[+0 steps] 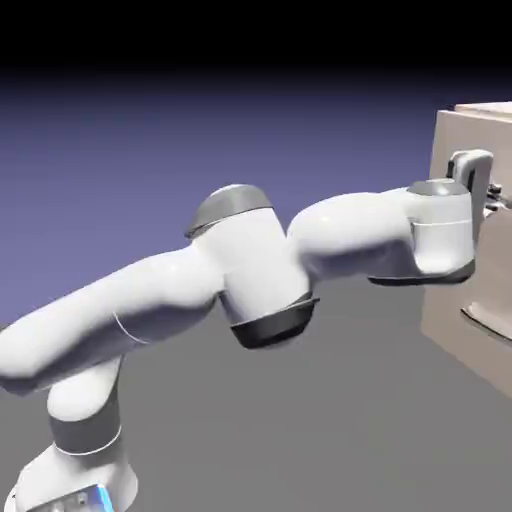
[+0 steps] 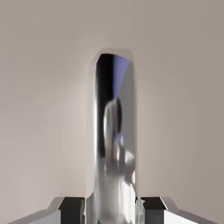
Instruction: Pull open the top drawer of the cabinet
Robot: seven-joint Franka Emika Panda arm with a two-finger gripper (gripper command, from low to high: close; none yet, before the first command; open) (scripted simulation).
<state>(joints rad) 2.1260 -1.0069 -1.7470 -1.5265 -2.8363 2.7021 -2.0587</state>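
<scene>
Now, arm: the white arm (image 1: 250,270) rose from the lower left of the exterior view and reached level to the right, its wrist up against the cabinet's front.
Cabinet: the pale beige cabinet (image 1: 470,130) stood at the right edge of the exterior view, cut off by the frame; only part of its front and top corner showed.
Top drawer: the top drawer (image 2: 43,109) filled the hand view as a flat beige face; in the exterior view it lay at the upper part of the cabinet, behind the hand. Whether it stood out from the cabinet at all could not be told.
Handle: the grey bar handle (image 2: 114,144) ran up the middle of the hand view, shiny, mirroring the violet backdrop and the hand; it stood clear of the drawer face, to which one end joined.
Gripper: the gripper (image 2: 114,209) was closed down on the handle, which sat between the two finger tips.
Finger tips: the grey finger tips (image 2: 72,209) showed at the bottom edge, one on each side of the bar and pressed to it.
Lower drawer: a curved grey handle (image 1: 488,322) showed lower on the cabinet, well apart from the hand.
</scene>
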